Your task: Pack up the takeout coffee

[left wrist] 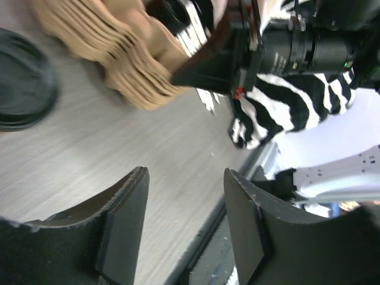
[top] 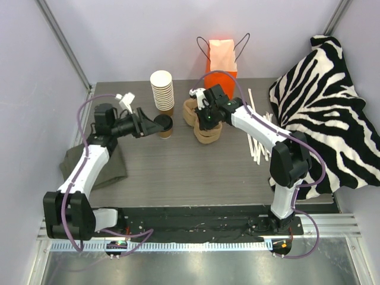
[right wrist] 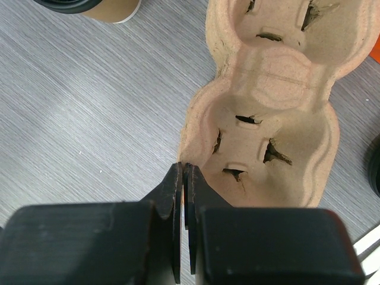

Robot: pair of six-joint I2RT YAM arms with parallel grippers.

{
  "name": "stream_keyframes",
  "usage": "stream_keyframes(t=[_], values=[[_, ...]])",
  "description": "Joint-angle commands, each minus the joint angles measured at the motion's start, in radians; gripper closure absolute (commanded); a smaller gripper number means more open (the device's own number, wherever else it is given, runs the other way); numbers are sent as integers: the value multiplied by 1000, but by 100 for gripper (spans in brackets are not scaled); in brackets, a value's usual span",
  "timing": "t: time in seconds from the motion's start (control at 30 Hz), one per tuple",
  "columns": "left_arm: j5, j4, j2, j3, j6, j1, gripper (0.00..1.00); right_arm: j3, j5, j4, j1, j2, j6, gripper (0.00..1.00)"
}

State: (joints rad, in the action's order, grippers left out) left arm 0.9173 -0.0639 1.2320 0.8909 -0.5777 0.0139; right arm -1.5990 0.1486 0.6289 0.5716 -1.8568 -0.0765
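Grey wood-grain table [top: 178, 172] was seen across the middle of the top view, with a zebra-striped cloth [top: 332, 107] heaped at the right edge. An orange paper bag [top: 221, 59] stood at upper centre. Just below it lay a stack of pulp cup carriers [top: 205, 132], and a tall stack of lidless cups [top: 162, 89] was set to their left.

The takeout coffee [top: 164, 124] was found upright just below that stack, left of centre. The left gripper [top: 151, 123] was placed just to its left, fingers [left wrist: 127, 225] held moderately apart with only bare table between them. The right gripper [right wrist: 184, 169] was pressed shut at the near rim of the top carrier; whether the rim was pinched could not be told.

The coffee was judged light, though whether it was filled could not be seen. Its thin paper wall would likely dent under a hard squeeze, and its smooth black lid might slip or pop off. A gentle hold on the wall below the lid, with the cup kept upright, was judged best.
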Motion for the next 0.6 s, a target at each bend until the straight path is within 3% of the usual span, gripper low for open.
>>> stream_keyframes(t=[0.0,0.2,0.27,0.3,0.57], values=[[-96,125,50,11,-95,109,45,-32,45,-23,-13,61,23,99],[-155,261,208,66,-290,218,57,-13,69,-35,-38,73,43,99],[-179,294,275,86,-329,253,54,-10,75,-41,-42,77,52,99],[-190,337,294,100,-364,264,48,-7,83,-44,-42,77,58,99],[-304,490,466,181,-497,357,46,-9,98,-54,-49,77,73,99]])
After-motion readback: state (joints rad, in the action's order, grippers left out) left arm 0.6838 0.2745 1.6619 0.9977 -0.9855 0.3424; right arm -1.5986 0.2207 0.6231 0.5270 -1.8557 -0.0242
